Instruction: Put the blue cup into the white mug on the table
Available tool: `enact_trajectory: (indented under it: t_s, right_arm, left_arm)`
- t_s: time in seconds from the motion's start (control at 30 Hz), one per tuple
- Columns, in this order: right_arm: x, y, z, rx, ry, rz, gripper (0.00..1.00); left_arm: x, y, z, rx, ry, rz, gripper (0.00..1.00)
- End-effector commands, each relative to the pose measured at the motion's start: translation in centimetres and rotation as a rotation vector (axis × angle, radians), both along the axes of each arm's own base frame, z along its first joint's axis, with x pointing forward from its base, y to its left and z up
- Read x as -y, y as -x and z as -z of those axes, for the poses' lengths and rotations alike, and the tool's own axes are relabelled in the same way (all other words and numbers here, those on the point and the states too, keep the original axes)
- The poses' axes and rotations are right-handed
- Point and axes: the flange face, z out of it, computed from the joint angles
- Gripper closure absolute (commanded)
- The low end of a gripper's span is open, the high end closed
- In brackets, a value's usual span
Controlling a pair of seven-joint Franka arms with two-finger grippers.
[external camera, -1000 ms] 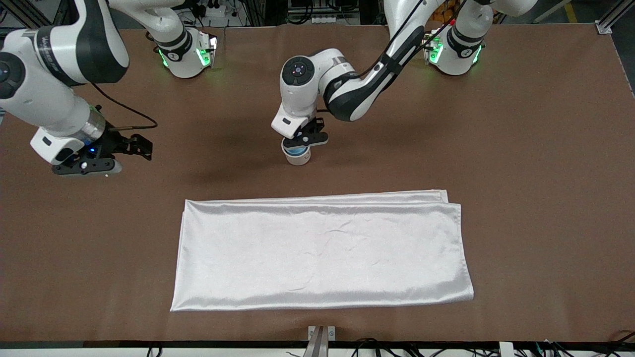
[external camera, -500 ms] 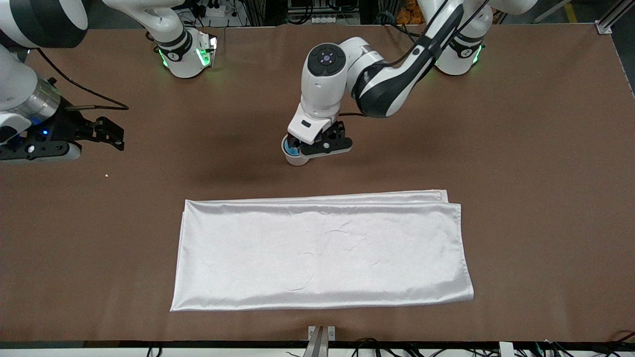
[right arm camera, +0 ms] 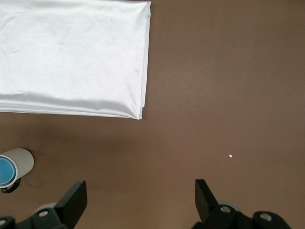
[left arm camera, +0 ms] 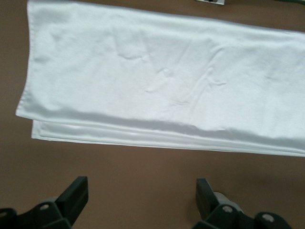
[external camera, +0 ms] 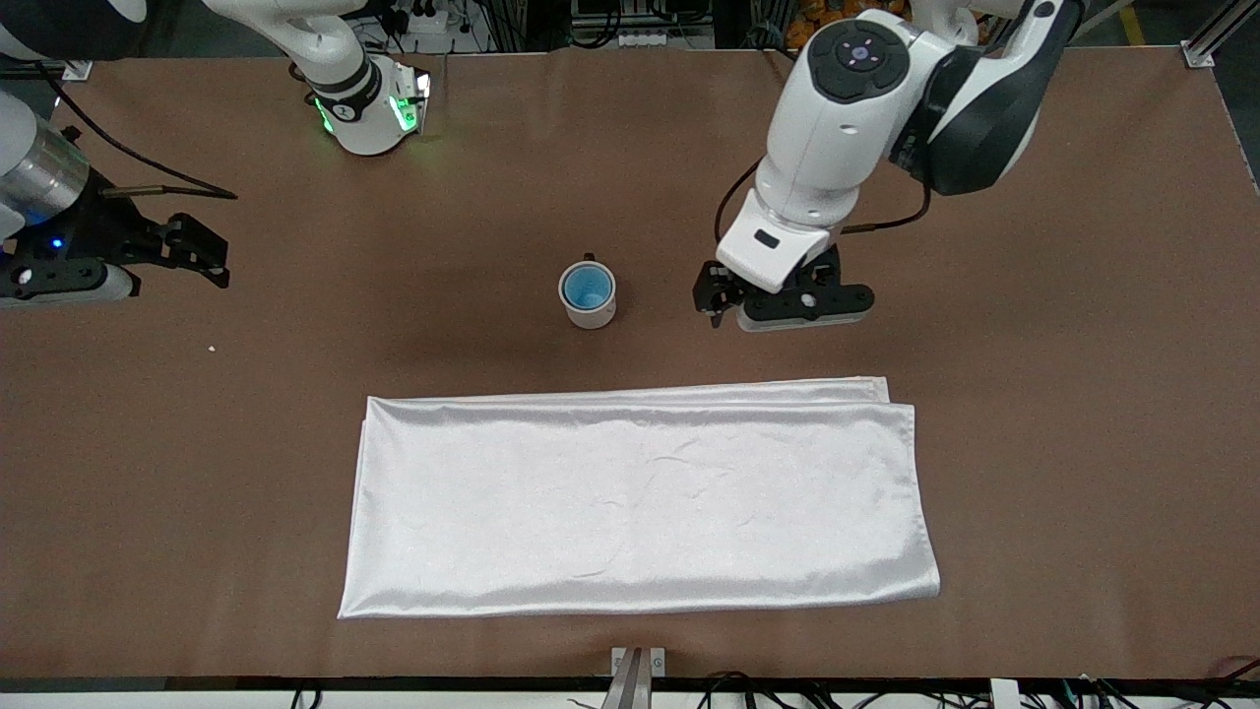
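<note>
Now the blue cup sits inside the white mug on the table, beside the left gripper, which hangs spread and empty above the table. Well apart, the right gripper waits spread toward its own end.

Blue cup inside white mug.

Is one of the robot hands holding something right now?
No, both are empty. The left gripper and right gripper hang open over the table. The blue cup sits inside the white mug.
</note>
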Motion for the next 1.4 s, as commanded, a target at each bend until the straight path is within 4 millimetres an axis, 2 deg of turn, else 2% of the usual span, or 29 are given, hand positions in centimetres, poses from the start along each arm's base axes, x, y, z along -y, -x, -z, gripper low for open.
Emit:
enact_trajectory:
  t_s: [0.0,0.2,0.43,0.6,0.67,0.83,0.9,1.07,1.37]
  right_arm:
    - [0.2,-0.6,-1.1,0.008,0.008,-0.074,0.0]
    - [0.4,-0.5,-1.4,0.008,0.005,-0.08,0.0]
    - [0.6,-0.5,-1.4,0.007,0.004,-0.077,0.0]
    - [1.9,-0.5,-1.3,0.001,0.006,-0.052,0.0]
    - [2.7,-0.6,-1.1,-0.002,0.004,-0.038,0.0]
    - [5.2,-0.8,-1.1,0.003,-0.004,0.008,0.0]
    - [5.3,-0.8,-1.1,0.0,-0.004,0.009,0.0]
    - [5.2,-0.7,-1.1,-0.003,-0.004,0.014,0.0]
    - [4.4,-0.7,-1.1,-0.002,-0.01,0.006,0.0]
  left_arm:
    - [-3.8,-0.9,-1.1,-0.002,-0.027,-0.004,0.0]
    - [-9.6,-3.4,-1.7,-0.016,-0.055,0.044,0.0]
    - [-16.3,-5.0,-2.6,-0.053,-0.058,0.083,0.0]
    - [-20.1,-6.1,-2.9,-0.074,0.0,0.052,0.0]
    - [-21.2,-6.3,-3.1,-0.068,-0.004,0.034,0.0]
    - [-22.1,-6.2,-3.9,-0.057,-0.015,0.018,0.0]
    - [-23.3,-6.0,-4.5,-0.061,-0.02,-0.001,0.0]
    - [-24.9,-5.6,-5.4,-0.066,-0.029,-0.027,0.0]
    - [-26.8,-4.5,-7.2,-0.075,-0.041,-0.055,0.0]
